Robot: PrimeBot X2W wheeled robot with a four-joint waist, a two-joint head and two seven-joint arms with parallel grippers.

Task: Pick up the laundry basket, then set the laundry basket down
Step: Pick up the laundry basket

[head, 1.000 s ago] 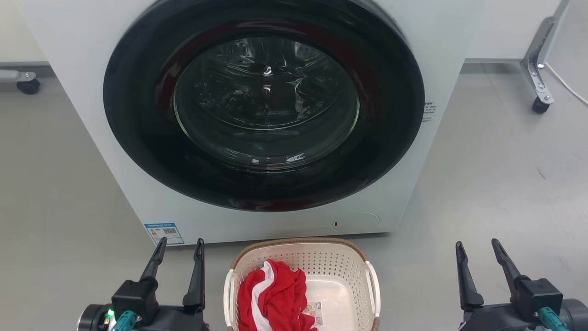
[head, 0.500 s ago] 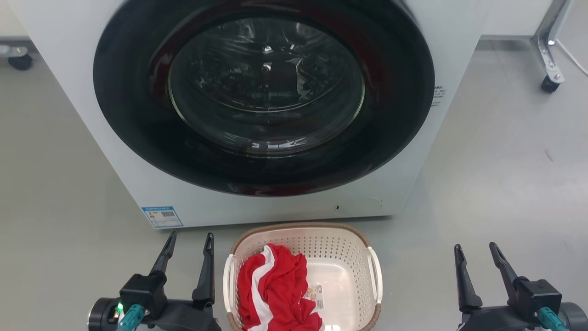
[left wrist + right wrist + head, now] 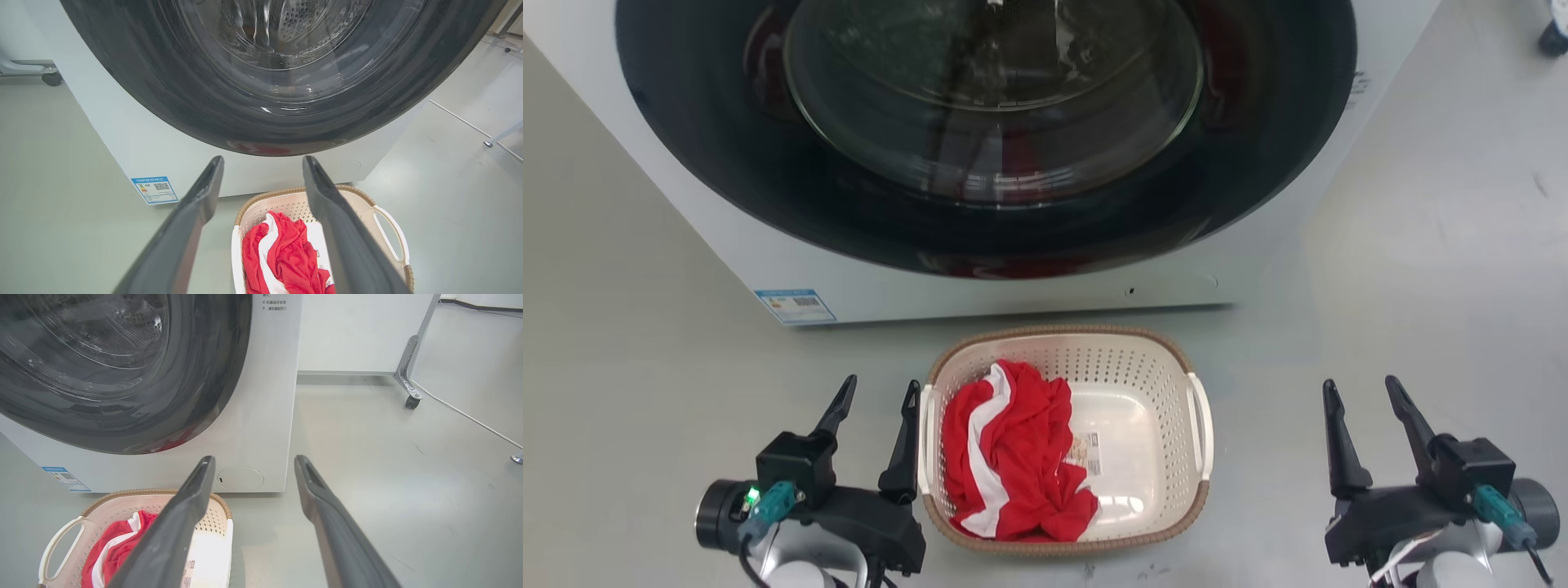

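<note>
left gripper (image 3: 883, 382) spread, empty, inner finger just beside left handle (image 3: 925, 433) of laundry basket (image 3: 1094, 355). right gripper (image 3: 1360, 382) spread, empty, well apart from it. basket sits on floor (image 3: 1421, 286) before washing machine (image 3: 849, 278); crumpled red-and-white garment (image 3: 1013, 449) lies in its left half.

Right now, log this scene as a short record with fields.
laundry basket: upright on the floor, in front of the washing machine
contents: red and white cloth, in the basket's left half
left gripper: open, close beside the left handle; contact unclear
right gripper: open, well apart from the basket
</note>
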